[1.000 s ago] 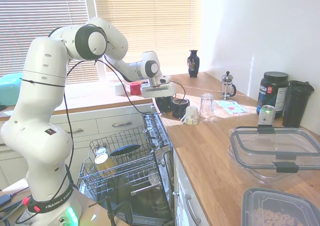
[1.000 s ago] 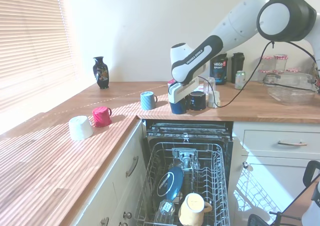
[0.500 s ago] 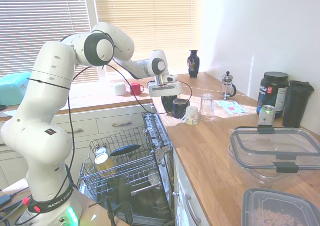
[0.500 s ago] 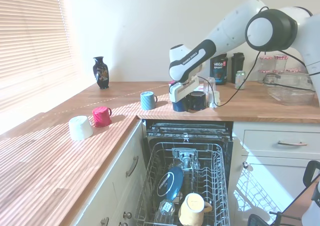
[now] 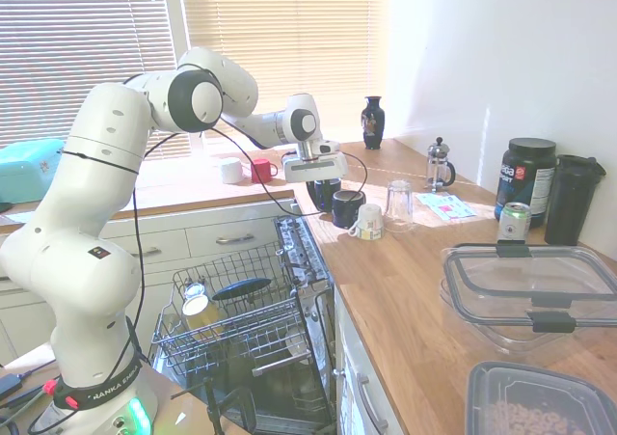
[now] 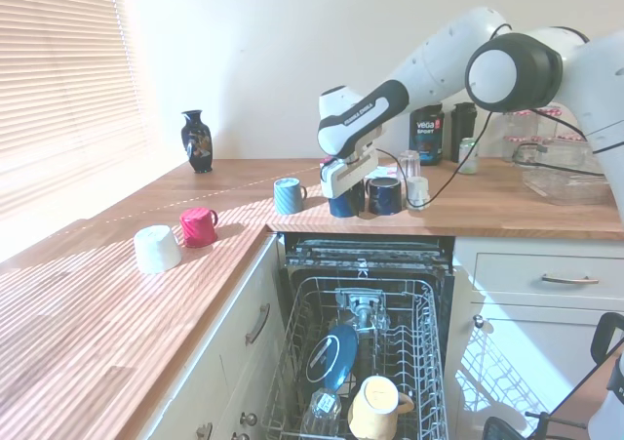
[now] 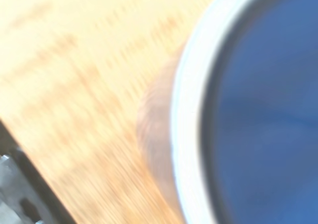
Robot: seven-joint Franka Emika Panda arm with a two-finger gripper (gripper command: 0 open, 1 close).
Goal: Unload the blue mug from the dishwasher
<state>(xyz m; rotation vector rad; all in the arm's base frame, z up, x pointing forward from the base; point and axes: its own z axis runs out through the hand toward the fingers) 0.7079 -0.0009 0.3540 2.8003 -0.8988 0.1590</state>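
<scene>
A sunlit kitchen has a long wooden counter (image 6: pixel 117 303) running in an L beneath slatted window blinds (image 5: pixel 87 49) and along a white wall. Below the counter's corner, the built-in white-fronted dishwasher (image 6: pixel 366 264) stands open, its grey wire rack (image 6: pixel 361 362) pulled out and holding a dark oval dish and a yellow mug. The white robot arm reaches over the counter edge above the dishwasher. Its claw (image 6: pixel 343 191) sits right over the small glossy navy-blue mug (image 6: pixel 347 202), with the fingers closed on it. The wrist view shows the mug's pale rim and blue inside, blurred. Just beside it stands a wider near-black mug (image 6: pixel 384 195), and farther along a pale grey-blue mug (image 6: pixel 287 195).
</scene>
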